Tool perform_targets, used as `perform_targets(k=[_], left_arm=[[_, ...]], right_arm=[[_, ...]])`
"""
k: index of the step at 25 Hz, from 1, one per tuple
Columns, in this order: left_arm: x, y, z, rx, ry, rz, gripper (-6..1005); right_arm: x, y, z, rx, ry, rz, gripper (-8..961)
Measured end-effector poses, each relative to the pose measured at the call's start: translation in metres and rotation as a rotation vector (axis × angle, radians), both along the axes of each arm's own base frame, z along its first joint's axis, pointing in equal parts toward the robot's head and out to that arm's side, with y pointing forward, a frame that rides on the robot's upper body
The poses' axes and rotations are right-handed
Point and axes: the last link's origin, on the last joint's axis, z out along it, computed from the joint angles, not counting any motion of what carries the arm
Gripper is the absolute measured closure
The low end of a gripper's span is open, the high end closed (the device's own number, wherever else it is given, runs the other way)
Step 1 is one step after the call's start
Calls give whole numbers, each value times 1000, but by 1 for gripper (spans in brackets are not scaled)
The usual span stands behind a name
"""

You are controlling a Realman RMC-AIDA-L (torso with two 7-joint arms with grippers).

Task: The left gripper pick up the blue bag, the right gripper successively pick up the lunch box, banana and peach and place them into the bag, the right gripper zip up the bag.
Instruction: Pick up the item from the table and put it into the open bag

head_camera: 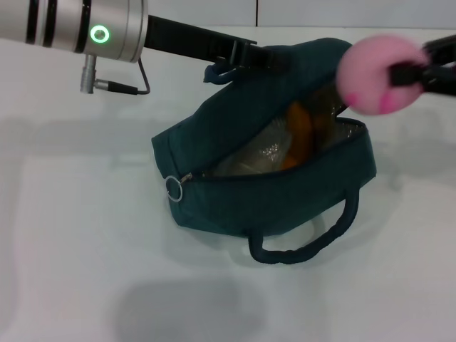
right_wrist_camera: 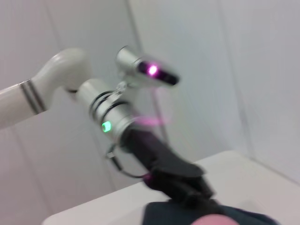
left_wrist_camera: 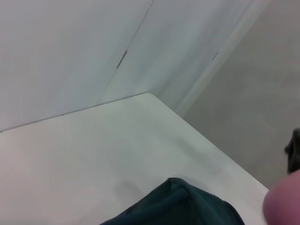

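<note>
So we're on the last fruit here. The right tool (head_camera: pixel 399 75) is closed around the peach (head_camera: pixel 374 75) and carrying it in the air, just above the far right end of the blue bag (head_camera: pixel 285 206), which sits on the white table (head_camera: pixel 78 249). The left tool (head_camera: pixel 246 57) is over at the bag's back edge, by the rear handle. It looks clamped on the fabric there, propping the mouth open, with its fingers nearly closed.

Inside the open zipper we can see something orange-yellow, probably the banana (head_camera: pixel 299 135), on top of a clear shiny shape that's likely the lunch box (head_camera: pixel 260 153).

Next up as we read it: bring the peach over the gap, lower it past the silvery lining, then let go. After that it's just the zipper ring (head_camera: pixel 174 187).
</note>
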Motion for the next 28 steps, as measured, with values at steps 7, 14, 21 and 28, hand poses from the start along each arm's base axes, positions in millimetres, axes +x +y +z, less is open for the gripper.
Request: perform_targets(k=[7,14,21,28], left_arm=[[2,1,0,-2,3,-1,935],[2,1,0,0,5,-1,935],[3,2,1,5,5,0,935],[2,2,0,4,5,-2,935]], right_arm=[[1,25,-47,-58,-140,-50,835],[14,40,-63,0,-256,-135,873],[11,37,-76,-41,-265,-128,911],[3,32,-88,-91,-305,-79,884]])
